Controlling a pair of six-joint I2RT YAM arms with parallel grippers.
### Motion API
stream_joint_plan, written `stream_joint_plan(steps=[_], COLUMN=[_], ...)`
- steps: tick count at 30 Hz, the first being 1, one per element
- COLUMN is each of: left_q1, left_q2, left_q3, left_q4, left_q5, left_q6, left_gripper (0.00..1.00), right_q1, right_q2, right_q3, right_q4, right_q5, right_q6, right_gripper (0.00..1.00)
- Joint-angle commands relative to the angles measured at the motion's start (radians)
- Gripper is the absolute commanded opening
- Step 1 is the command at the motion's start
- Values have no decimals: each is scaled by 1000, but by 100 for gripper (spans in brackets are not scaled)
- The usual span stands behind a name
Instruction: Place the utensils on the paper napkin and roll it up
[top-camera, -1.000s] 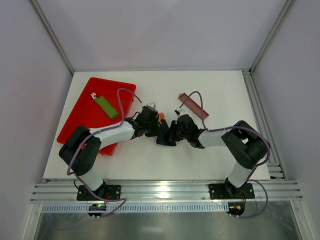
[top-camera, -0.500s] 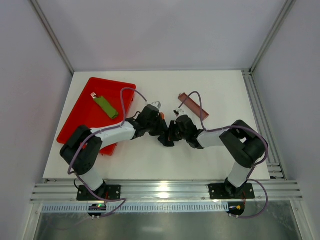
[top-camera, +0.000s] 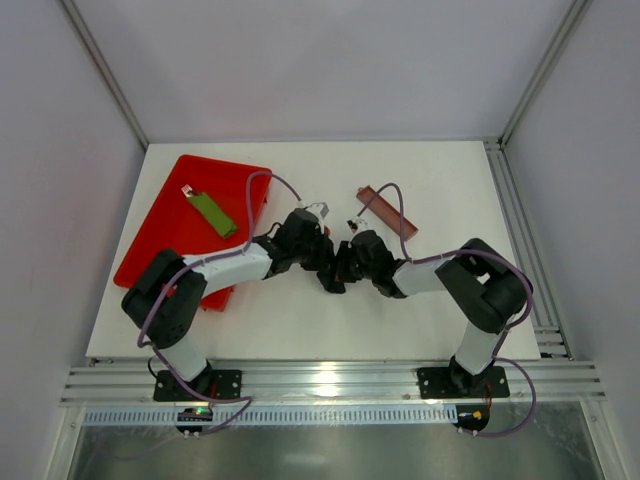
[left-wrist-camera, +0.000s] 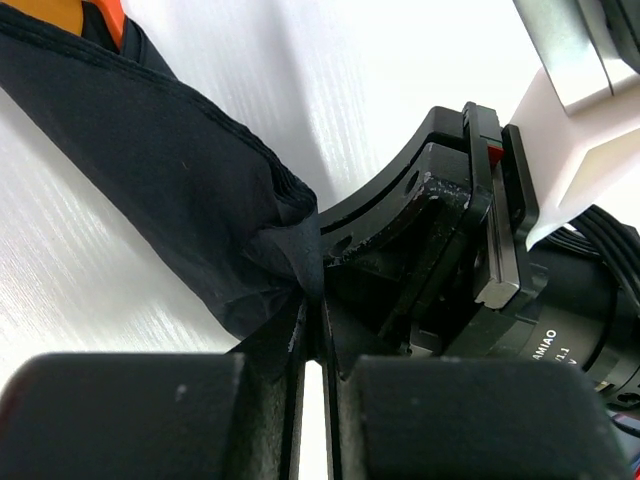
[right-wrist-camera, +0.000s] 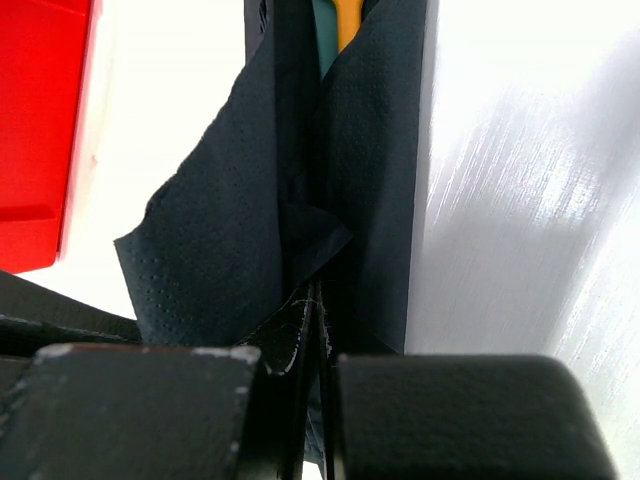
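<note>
The black paper napkin lies folded on the white table between my two grippers. In the left wrist view the napkin is a dark fold with an orange utensil poking out at its far end. My left gripper is shut on the napkin's corner. In the right wrist view the napkin wraps an orange-yellow utensil seen at the top. My right gripper is shut on a fold of the napkin. In the top view both grippers, left and right, meet over it.
A red tray with a flat green piece sits at the left. A long brown tray lies behind the right arm. The right gripper's body is close in front of the left wrist camera.
Both grippers have drawn closer together over the napkin; the left wrist has shifted a little right. The orange utensil tip seen earlier in the top view is now partly covered.
</note>
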Motion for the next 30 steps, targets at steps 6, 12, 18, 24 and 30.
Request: stream_joint_plan(steps=[6, 12, 18, 24, 30], left_q1=[-8, -8, -8, -8, -8], left_q2=[40, 31, 47, 54, 67], left_q3=[10, 6, 8, 5, 16], left_q4=[16, 13, 10, 13, 3], left_q5=[34, 26, 24, 24, 23], left_q6=[25, 27, 33, 33, 38], left_gripper=[6, 6, 6, 6, 6], right_q1=[0, -39, -65, -102, -131], right_q2=[-26, -102, -156, -205, -225], right_q3=[24, 33, 20, -5, -14], right_q4=[-29, -66, -75, -98, -147], right_q5=[-32, -101, -153, -165, -170], right_q6=[-17, -32, -46, -55, -77], right_gripper=[4, 4, 4, 4, 4])
